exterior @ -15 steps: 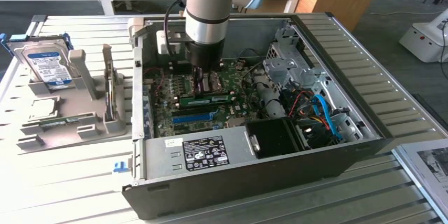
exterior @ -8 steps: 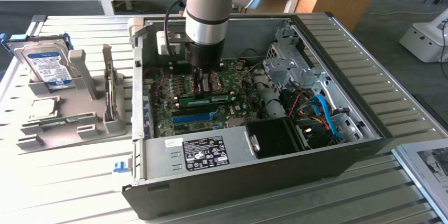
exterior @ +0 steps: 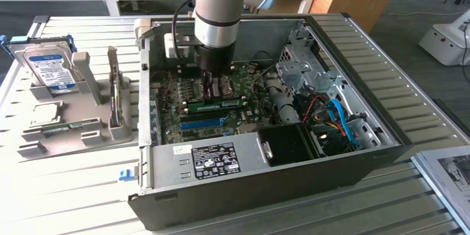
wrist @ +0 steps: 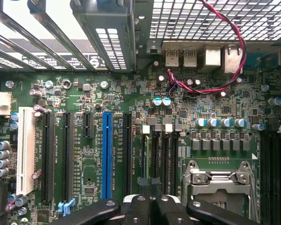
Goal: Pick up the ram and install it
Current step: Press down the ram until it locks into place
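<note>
While the hand (exterior: 211,83) hangs pressed together inside one open computer case (exterior: 367,108), one ram (exterior: 217,104) lies below it on the motherboard (wrist: 131,140).

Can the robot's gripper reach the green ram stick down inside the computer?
Probably yes. The case is open on top, and the shut gripper is already down inside, right over the ram lying on the motherboard, with nothing between them.

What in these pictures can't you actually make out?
- Exterior view: whether the ram sits fully in its slot; the gripper stands over one end.
- Exterior view: print on the hard drive label, too small.
- Exterior view: printed sheet, cut off by the picture's edge.
- Wrist view: board beneath the shut gripper, hidden by it.
</note>
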`<control>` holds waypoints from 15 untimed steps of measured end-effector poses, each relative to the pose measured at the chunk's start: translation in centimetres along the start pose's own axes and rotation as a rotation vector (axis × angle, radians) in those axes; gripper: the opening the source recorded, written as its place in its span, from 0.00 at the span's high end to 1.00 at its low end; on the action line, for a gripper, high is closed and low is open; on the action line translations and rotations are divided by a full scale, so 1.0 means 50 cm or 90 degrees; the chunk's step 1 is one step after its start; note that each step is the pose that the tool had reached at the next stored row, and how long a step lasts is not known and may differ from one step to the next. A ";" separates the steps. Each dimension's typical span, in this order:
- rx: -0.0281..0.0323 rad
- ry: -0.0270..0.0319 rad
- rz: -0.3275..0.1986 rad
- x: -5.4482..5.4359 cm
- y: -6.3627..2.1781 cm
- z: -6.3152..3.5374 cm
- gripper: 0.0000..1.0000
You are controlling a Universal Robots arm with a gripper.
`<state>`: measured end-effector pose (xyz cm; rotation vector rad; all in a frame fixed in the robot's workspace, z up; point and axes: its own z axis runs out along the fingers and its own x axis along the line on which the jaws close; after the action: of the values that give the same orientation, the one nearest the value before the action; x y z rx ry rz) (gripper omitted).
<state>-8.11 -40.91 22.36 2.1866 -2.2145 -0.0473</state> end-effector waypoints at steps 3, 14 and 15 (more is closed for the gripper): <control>0.0003 -0.0002 0.000 0.000 0.000 0.001 0.89; 0.0004 -0.0022 0.000 0.000 0.000 0.003 0.89; 0.0004 -0.0023 0.000 0.000 0.000 0.003 0.89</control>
<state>-8.12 -40.91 22.22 2.1887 -2.2166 -0.0506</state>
